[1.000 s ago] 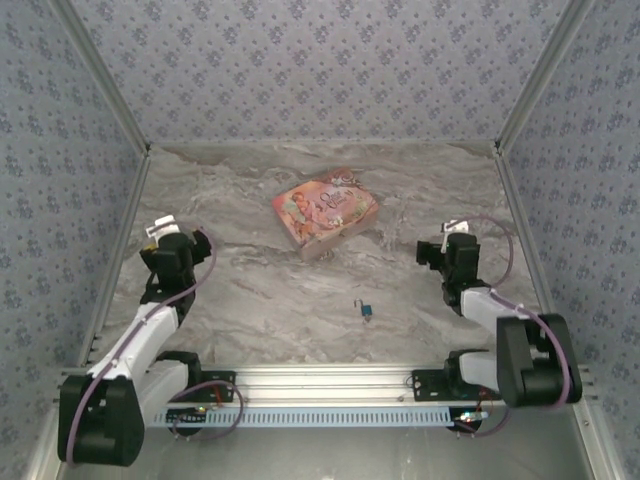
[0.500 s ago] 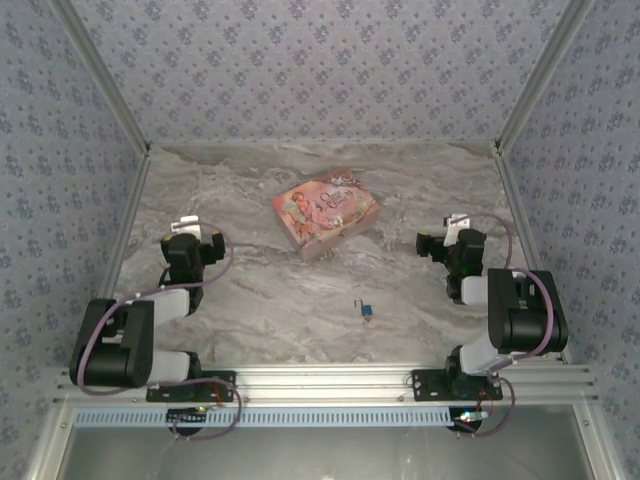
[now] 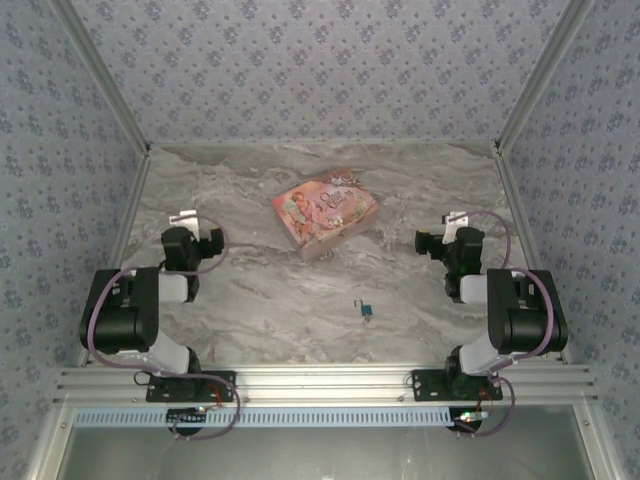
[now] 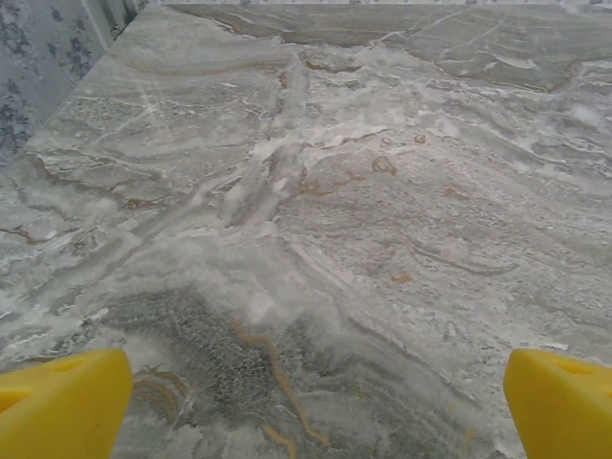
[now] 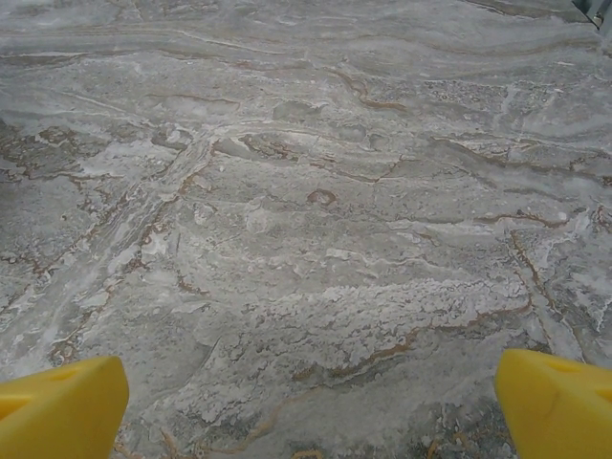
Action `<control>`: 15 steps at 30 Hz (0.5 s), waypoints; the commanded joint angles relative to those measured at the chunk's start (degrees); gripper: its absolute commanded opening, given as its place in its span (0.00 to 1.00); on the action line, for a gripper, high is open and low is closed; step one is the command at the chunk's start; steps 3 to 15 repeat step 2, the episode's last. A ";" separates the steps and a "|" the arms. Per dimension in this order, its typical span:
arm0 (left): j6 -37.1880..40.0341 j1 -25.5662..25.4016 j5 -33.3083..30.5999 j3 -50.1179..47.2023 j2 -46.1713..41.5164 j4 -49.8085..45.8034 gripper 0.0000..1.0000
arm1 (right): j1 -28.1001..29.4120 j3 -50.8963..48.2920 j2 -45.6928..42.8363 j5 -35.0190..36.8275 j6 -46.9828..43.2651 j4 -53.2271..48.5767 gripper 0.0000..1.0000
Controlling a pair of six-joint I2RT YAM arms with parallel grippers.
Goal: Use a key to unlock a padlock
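- The padlock (image 3: 369,313) is tiny, with a blue body and a thin silvery shackle. It lies on the marbled table (image 3: 260,290) in the near middle, closer to the right arm than to the left.
- The thin hook just beside the body, up and to the left, looks like the open shackle. Its hooked shape can be made out, but it is too small to tell whether it touches the body.
- The pink-orange patterned box (image 3: 325,213) sits farther back, well apart from the padlock.
- In the left wrist view, the left gripper (image 4: 316,402) is spread wide. Its yellow fingertips (image 4: 62,402) sit at the far corners, with only bare marble between them.
- In the right wrist view, the right gripper (image 5: 311,406) is spread just as wide and grasps nothing. Its yellow fingertips (image 5: 57,406) also frame bare table.
- Both grippers are well apart from the padlock, one on each side of the table.
- A second ago the left arm lay stretched forward from its base. Now it is folded up, with its dark elbow raised near the left edge.
- The right arm made the same fold by half a second ago and has barely shifted since.
- The padlock and the box lie where they did before.
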 commanded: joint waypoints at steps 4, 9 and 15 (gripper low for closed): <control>-0.71 0.00 1.34 0.97 -0.44 0.41 0.99 | 0.16 1.03 -0.19 0.86 0.12 0.21 1.00; -0.71 0.00 1.34 0.97 -0.44 0.41 0.99 | 0.16 1.03 -0.19 0.86 0.12 0.21 1.00; -0.71 0.00 1.34 0.97 -0.44 0.41 0.99 | 0.16 1.03 -0.19 0.86 0.12 0.21 1.00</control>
